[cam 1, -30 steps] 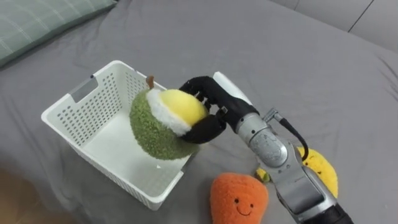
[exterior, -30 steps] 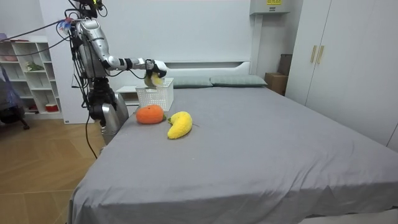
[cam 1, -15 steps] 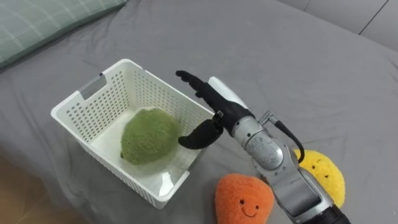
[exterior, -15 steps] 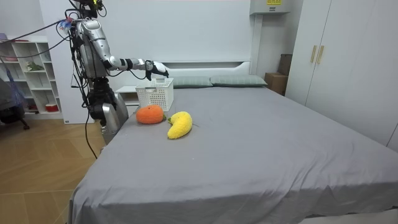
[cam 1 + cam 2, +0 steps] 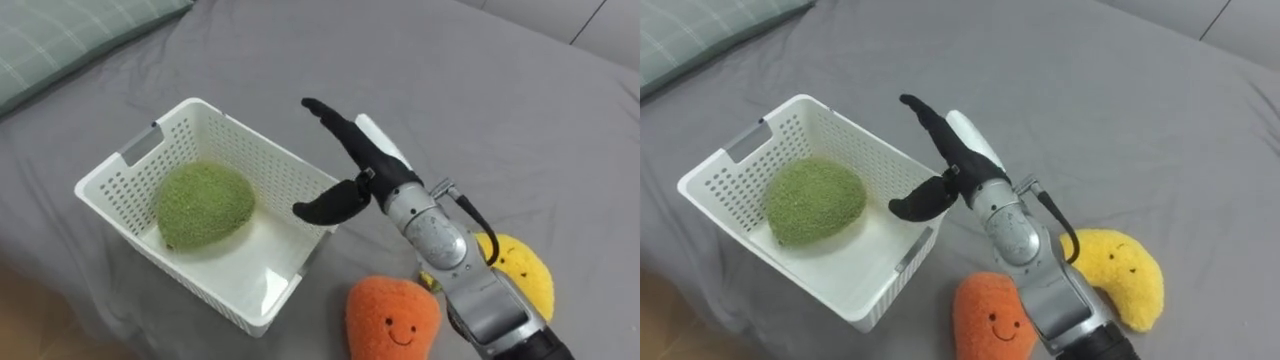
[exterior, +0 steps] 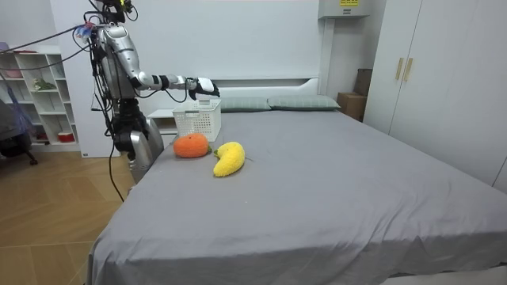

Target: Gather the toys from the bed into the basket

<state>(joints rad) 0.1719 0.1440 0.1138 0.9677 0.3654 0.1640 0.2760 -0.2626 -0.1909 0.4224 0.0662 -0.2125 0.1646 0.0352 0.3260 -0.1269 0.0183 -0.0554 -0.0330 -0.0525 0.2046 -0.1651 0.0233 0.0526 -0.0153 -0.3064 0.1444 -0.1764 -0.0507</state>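
Right hand [image 5: 368,172] had opened wide. The fuzzy round green toy [image 5: 203,204] had dropped below it into the white plastic basket [image 5: 272,160]: one toy collected.

The green toy has gone into the basket.
A second ago the right hand [image 5: 368,176] was curled round the green plush toy [image 5: 203,204] above the white basket [image 5: 252,150]. Now the fingers are spread and empty, and the toy lies inside, rolled toward the handle end.
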